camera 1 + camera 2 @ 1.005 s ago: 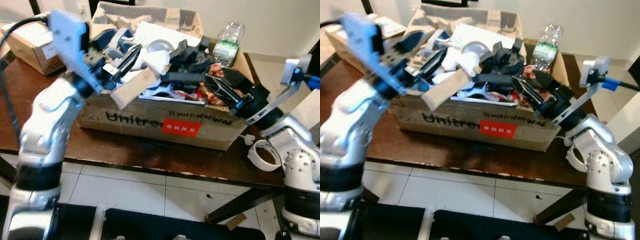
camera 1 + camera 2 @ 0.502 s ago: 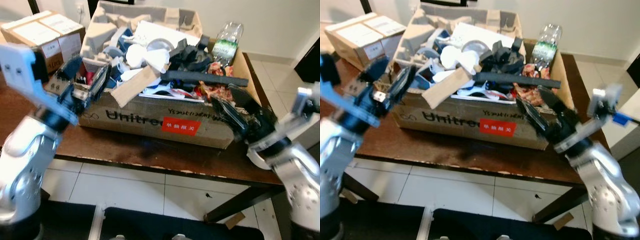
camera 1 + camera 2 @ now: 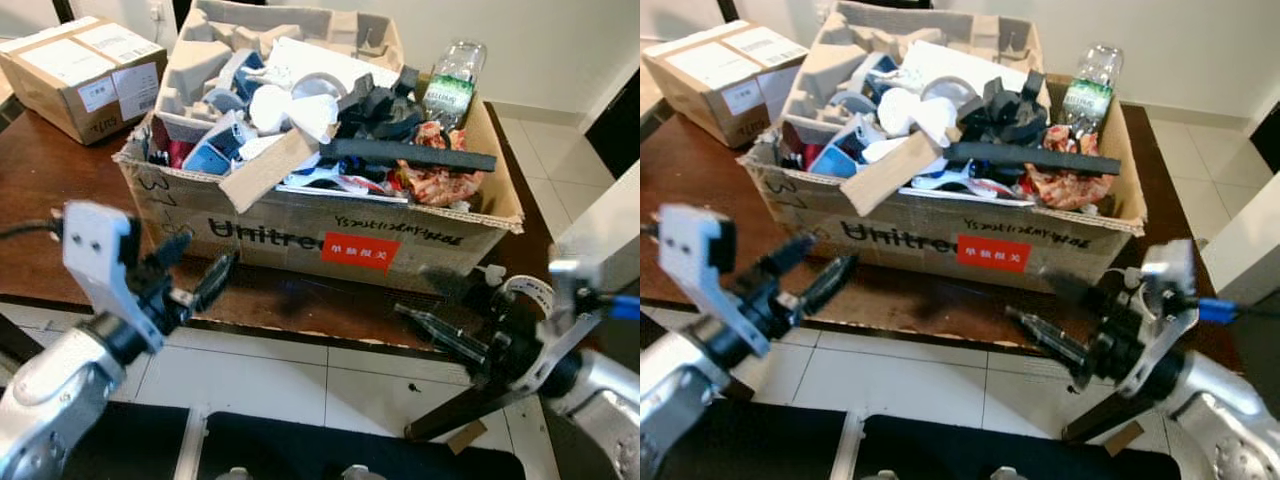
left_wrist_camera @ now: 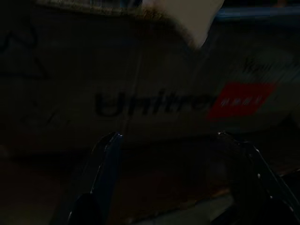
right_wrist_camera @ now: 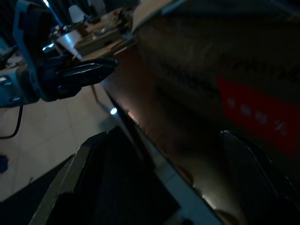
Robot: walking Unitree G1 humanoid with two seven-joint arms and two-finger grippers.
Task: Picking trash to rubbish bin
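Black fingers spread wide and holding nothing, the left gripper (image 3: 195, 268) hangs at the near edge of the dark wooden table (image 3: 60, 200), just in front of the cardboard box (image 3: 300, 225) that serves as the rubbish bin. The right gripper (image 3: 1055, 318), its fingers likewise parted and empty, sits low off the table's near right edge, close to a white tape ring (image 3: 528, 290) lying beside the box's corner.

The box is heaped above its rim. A long black foam strip (image 3: 410, 153) lies across the top, a tan cardboard offcut (image 3: 265, 168) juts over the front wall, and crumpled white paper (image 3: 290, 105), moulded grey pulp packing (image 3: 215, 40) and a red crinkled wrapper (image 3: 435, 183) crowd between them. A clear plastic bottle (image 3: 452, 75) leans at the far right corner. A smaller sealed carton (image 3: 85, 70) stands well apart on the table's far left.

The hazard, as judged from this layout, is overflow: anything more dropped on that pile could slide off, and an arm brushing the overhanging offcut or the foam strip might tip loose pieces onto the tiled floor (image 3: 300, 385). The tape ring looks like the nearest remaining candidate, and being flat and thin it could skid away from a careless pinch.
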